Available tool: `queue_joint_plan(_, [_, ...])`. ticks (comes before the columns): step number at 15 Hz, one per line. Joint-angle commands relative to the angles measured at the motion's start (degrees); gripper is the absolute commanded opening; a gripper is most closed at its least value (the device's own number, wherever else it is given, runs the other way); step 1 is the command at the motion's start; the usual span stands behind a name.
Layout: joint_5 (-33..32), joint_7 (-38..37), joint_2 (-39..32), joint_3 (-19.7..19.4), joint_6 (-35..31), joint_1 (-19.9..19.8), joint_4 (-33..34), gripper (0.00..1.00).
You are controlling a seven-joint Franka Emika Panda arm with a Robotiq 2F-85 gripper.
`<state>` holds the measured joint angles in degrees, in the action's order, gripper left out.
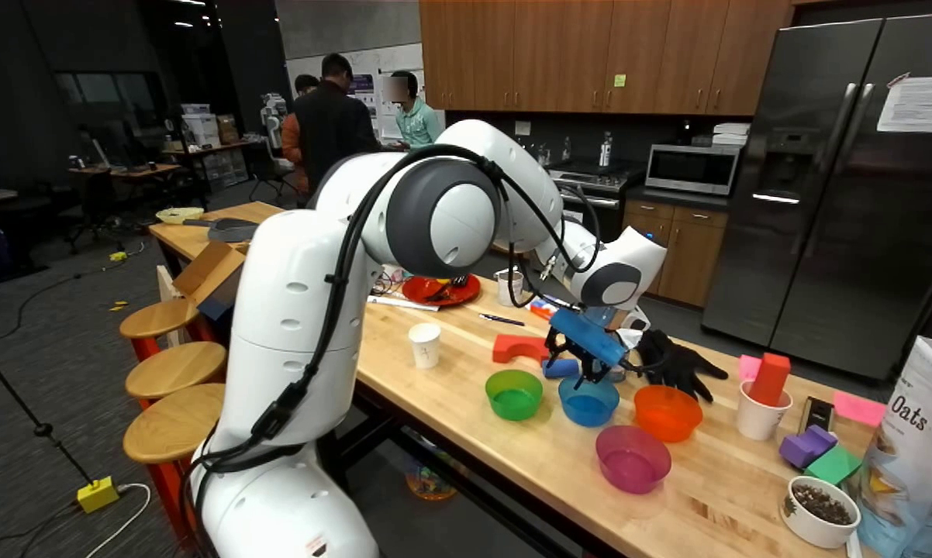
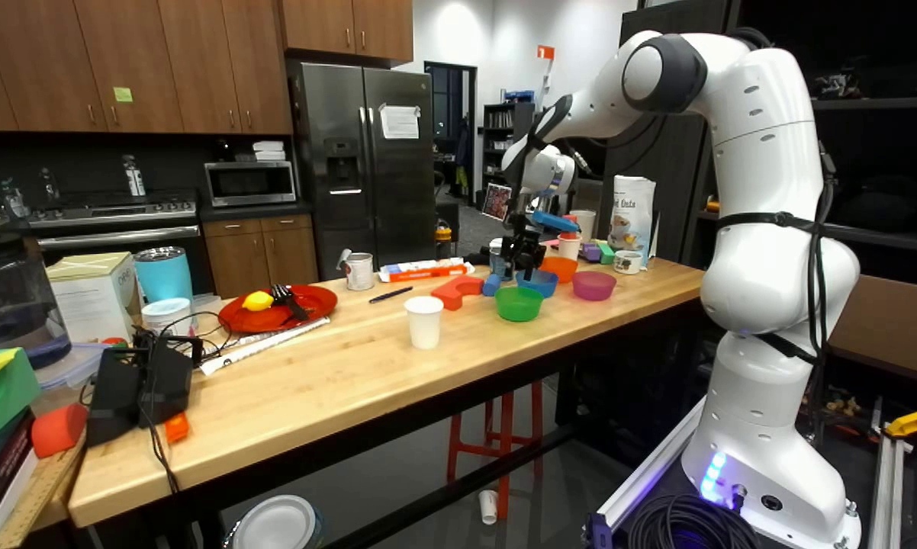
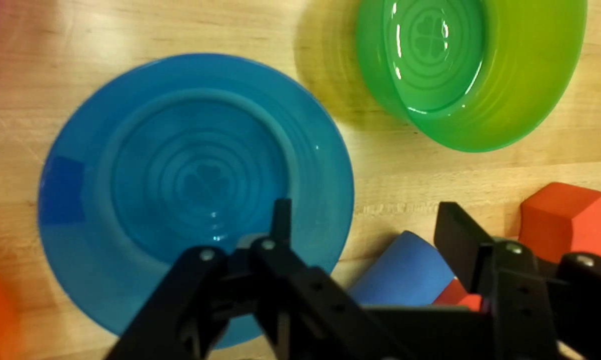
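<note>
Wrist view shows gripper (image 3: 364,215) spread wide; from it, blue bowl (image 3: 195,190) lies toward tabletop edge (image 2: 680,276) beside oats bag (image 2: 632,213).

Blue bowl (image 3: 195,195): round, translucent, rings and a clover mark in its base. Sits upright on wooden table (image 1: 730,496), between green bowl (image 3: 470,75) and orange bowl (image 1: 667,415).

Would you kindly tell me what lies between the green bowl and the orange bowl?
The blue bowl sits between the green bowl and orange bowl in both exterior views.
</note>
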<state>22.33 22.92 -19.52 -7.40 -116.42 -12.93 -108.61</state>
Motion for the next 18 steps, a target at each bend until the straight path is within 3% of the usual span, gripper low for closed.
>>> queue_joint_plan(1, [-0.49,-1.60,-1.96,0.87,1.69,-1.21,2.13,0.91])
queue_joint_plan(2, [-0.65,-1.82,-2.18,0.89,1.68,-1.20,2.22,0.61])
queue_joint_plan(3, [-0.82,-1.96,-2.35,0.89,1.60,-1.19,2.30,0.65])
queue_joint_plan(5, [-1.07,-2.63,-2.29,0.78,1.35,-1.20,2.24,0.59])
queue_joint_plan(12, [-1.93,-3.42,-1.36,0.78,2.19,-1.15,3.39,0.05])
queue_joint_plan(13, [-2.93,-3.79,-1.47,0.71,2.68,-0.87,4.18,0.00])
queue_joint_plan(18, [-4.60,-4.10,-0.96,1.09,4.68,-0.82,6.78,0.01])
